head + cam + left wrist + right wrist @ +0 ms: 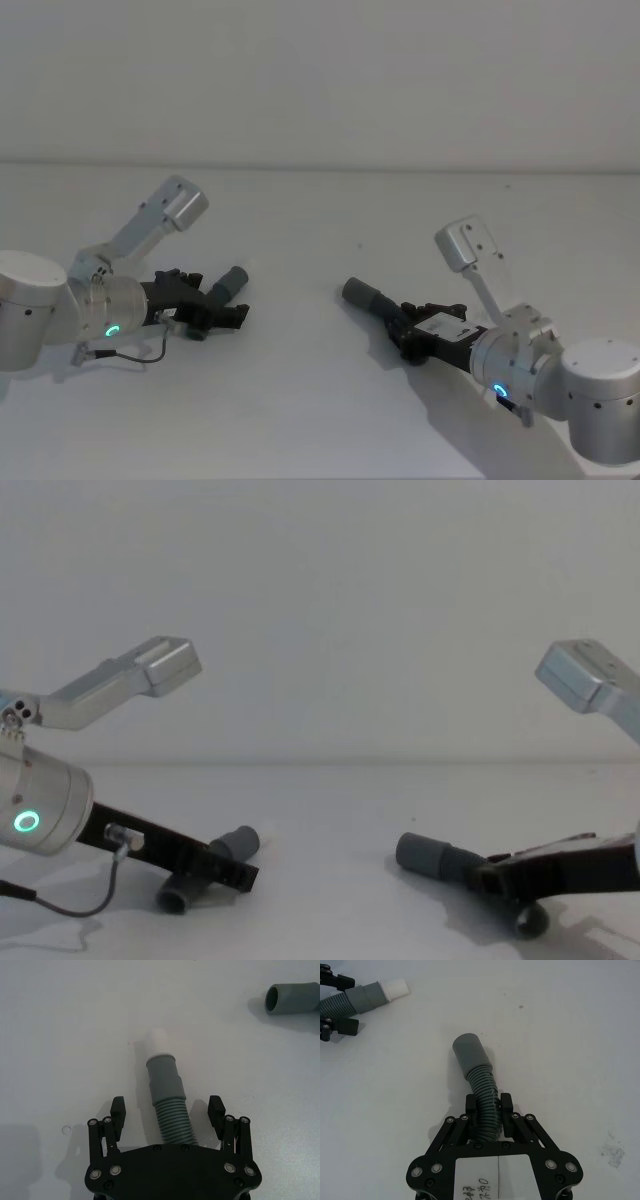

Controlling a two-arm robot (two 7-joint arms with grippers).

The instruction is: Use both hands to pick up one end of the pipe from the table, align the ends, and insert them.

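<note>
The shorter pipe piece [170, 1110] lies on the table [300, 400], its grey cuff [164, 1077] ending in a whitish tip [159, 1042]. My left gripper [167, 1110] stands open around its ribbed part, with a gap between each finger and the hose. It appears in the head view as the left gripper [205, 308] beside that piece [230, 283]. My right gripper [489, 1105] is shut on the ribbed part of the longer pipe piece [485, 1095], just behind its smooth cuff [470, 1052]. That cuff [365, 295] points toward the middle of the table.
The table's far edge [320, 167] meets a plain wall. Bare surface lies between the two cuffs and in front of both arms. A thin black cable [140, 355] hangs under the left wrist.
</note>
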